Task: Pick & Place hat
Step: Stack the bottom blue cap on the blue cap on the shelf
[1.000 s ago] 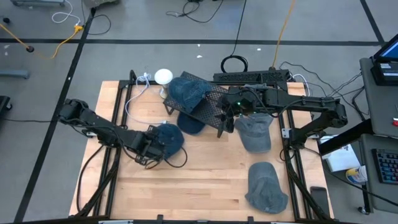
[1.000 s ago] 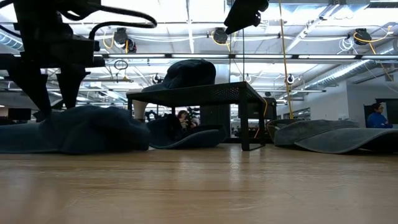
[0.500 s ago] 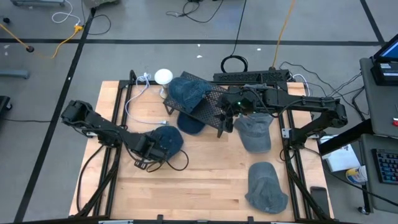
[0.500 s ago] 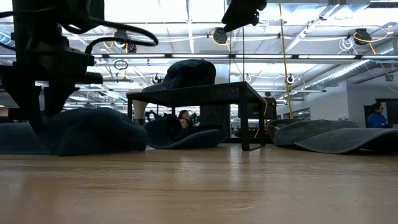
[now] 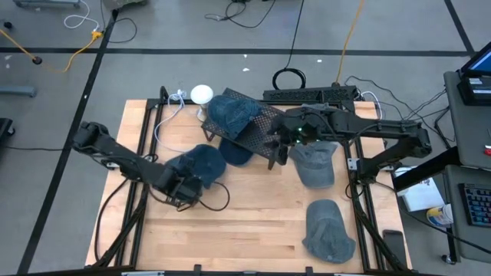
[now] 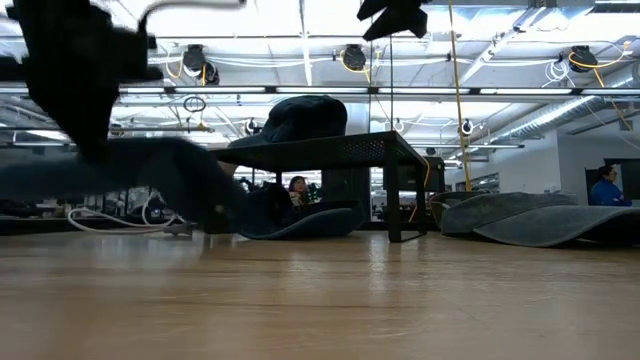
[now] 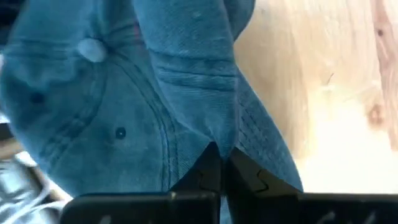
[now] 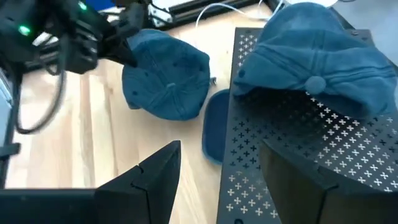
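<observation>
Blue denim hat (image 5: pixel 201 163) sits left of centre in the high view, crown toward the upper right, brim edge pinched in the left gripper (image 5: pixel 184 188) just below-left of it. That arm stretches in low from the left edge. The right gripper (image 5: pixel 278 146), fingers apart, hovers at the black perforated metal rack (image 5: pixel 261 126).

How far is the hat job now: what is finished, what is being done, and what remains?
Done: one blue cap already lies on the black perforated rack. In hand: the left gripper has its jaws shut on the brim of a second blue cap, lifted off the table in the low view. Left: placing it, and two grey caps lie on the table near the waiting right gripper.
</observation>
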{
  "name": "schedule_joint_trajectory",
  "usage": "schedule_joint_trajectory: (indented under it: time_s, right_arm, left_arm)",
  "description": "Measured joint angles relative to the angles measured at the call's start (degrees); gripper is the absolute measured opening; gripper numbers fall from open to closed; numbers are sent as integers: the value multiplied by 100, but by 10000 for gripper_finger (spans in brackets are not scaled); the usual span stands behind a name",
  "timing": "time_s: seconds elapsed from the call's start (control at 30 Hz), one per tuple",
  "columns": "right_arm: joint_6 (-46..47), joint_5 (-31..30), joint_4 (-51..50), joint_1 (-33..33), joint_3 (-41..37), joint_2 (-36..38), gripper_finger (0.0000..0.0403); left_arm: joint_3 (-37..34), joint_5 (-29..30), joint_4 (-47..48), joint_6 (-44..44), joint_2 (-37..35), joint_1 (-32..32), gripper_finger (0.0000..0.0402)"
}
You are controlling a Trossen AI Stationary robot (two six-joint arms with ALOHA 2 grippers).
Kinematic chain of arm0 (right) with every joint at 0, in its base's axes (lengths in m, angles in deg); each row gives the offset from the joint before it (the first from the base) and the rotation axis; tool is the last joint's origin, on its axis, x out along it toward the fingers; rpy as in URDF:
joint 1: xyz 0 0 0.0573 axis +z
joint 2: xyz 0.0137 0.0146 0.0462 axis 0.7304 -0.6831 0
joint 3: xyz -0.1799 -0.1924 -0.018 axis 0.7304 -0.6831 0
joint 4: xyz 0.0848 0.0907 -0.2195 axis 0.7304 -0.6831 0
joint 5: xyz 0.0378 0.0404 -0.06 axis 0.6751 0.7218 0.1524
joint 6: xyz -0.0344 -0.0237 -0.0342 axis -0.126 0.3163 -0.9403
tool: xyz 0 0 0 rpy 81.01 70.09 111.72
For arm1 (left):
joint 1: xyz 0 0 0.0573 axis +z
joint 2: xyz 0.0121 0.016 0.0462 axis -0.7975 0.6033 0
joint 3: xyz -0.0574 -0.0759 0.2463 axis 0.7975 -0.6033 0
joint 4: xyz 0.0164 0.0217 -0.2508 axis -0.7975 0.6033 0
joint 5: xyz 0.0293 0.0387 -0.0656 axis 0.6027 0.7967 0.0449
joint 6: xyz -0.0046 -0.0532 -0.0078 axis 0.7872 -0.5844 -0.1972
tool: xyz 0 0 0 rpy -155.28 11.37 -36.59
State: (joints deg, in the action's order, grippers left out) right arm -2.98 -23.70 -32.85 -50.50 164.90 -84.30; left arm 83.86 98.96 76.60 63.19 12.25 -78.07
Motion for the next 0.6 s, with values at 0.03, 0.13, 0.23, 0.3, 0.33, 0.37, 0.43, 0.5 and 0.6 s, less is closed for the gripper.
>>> schedule_joint_trajectory:
  time_s: [0.03,0.13,0.23,0.3,0.33,0.37,0.43,0.5,0.6]
  right_arm:
    - [13,2,-5,4,0,58,209]
    - [369,4,169,23,0,253,209]
    - [1269,4,373,21,0,458,209]
    - [1904,4,486,21,0,580,209]
    - [2163,15,487,23,0,615,209]
    - [2400,70,566,25,0,651,209]
    - [2863,156,614,26,0,758,209]
    - [3289,157,721,27,1,809,209]
    - [3774,157,796,27,4,889,209]
  left_arm:
    - [114,128,154,4,-33,-69,3]
    - [494,460,736,5,-60,-226,3]
    - [920,716,1318,-67,-62,-333,2]
    - [1225,862,1573,-118,-62,-385,2]
    - [1390,915,1671,-134,-62,-400,2]
    - [1546,990,1773,-137,-62,-421,2]
    - [1875,1161,1945,-120,-62,-461,1]
    - [2214,1297,2104,-116,-62,-472,1]
    - [2708,1384,2258,-89,-62,-470,1]
